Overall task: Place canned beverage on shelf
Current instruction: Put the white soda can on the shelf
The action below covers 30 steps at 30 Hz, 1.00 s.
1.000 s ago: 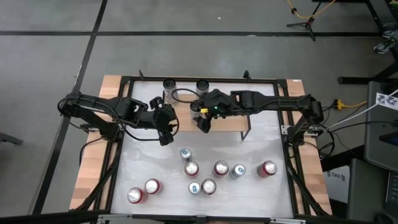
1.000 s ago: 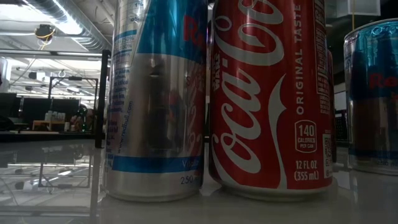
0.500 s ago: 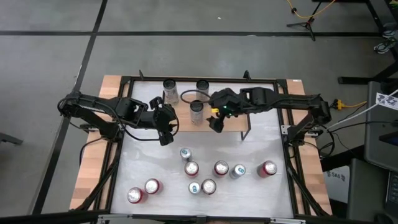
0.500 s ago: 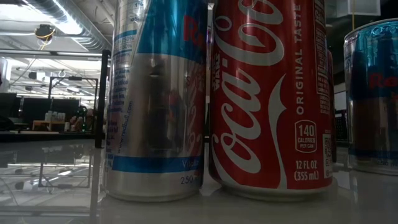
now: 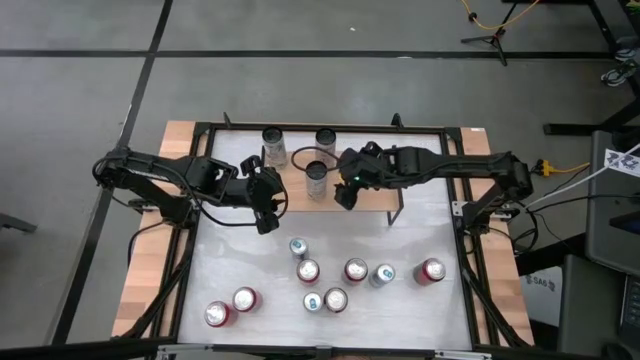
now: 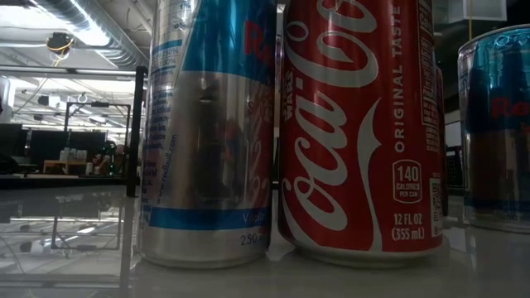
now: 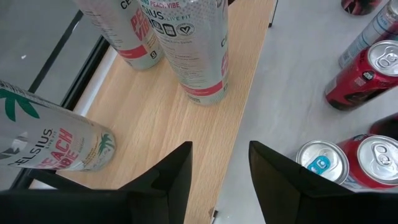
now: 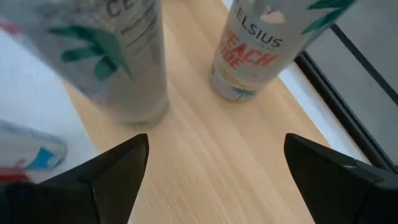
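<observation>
The shelf [image 5: 365, 200] is a light wood plank on black legs at the table's far middle. Three pale Celsius cans stand upright on it: one near its front [image 5: 317, 175], two at its back [image 5: 272, 140] [image 5: 325, 138]. My right gripper [image 5: 345, 195] hovers open and empty just right of the front can [image 8: 118, 56], fingers wide over the plank [image 8: 205, 162]. My left gripper [image 5: 268, 205] hangs open and empty over the shelf's left end [image 7: 186, 124], with the three cans [image 7: 193, 43] ahead of it.
Several red and blue-silver cans stand on the white table nearer the front [image 5: 355, 270] [image 5: 217, 314]. Two of them, a Red Bull [image 6: 207, 132] and a Coca-Cola [image 6: 356, 124], fill the low view. A dark cable loop on my right gripper hangs over the shelf. A black frame [image 5: 200, 130] rims the table.
My right gripper has drawn back from the front can toward the table's right edge and tipped its fingers. The can, hidden under it a second ago, now stands alone on the shelf. My left arm has kept still.
</observation>
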Available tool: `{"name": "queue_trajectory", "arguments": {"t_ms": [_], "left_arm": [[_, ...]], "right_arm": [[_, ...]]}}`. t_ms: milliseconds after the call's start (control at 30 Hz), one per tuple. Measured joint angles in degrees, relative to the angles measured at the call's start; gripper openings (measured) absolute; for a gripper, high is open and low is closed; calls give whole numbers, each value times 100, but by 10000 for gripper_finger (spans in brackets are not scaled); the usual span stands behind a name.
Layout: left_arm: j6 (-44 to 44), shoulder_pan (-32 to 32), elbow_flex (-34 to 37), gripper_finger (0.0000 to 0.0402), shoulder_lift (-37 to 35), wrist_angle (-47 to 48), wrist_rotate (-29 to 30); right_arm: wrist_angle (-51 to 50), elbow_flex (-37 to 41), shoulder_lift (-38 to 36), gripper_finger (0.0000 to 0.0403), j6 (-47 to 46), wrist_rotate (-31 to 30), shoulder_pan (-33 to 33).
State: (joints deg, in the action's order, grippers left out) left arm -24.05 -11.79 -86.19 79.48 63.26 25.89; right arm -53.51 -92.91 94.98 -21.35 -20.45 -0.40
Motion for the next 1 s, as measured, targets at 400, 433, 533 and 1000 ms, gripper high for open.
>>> {"name": "queue_trajectory", "arguments": {"t_ms": [400, 433, 533, 1000], "left_arm": [[-2, 0, 0, 149, 0, -29, 0], [-2, 0, 0, 149, 0, -55, 0], [-1, -1, 0, 149, 0, -141, 0], [2, 0, 0, 149, 2, -306, 0]], "right_arm": [[1309, 615, 2, 365, -132, 4, 0], [1399, 652, 2, 365, -133, 3, 0], [1619, 722, 2, 365, -104, 3, 0], [2647, 1168, 2, 365, -71, -21, 0]]}}
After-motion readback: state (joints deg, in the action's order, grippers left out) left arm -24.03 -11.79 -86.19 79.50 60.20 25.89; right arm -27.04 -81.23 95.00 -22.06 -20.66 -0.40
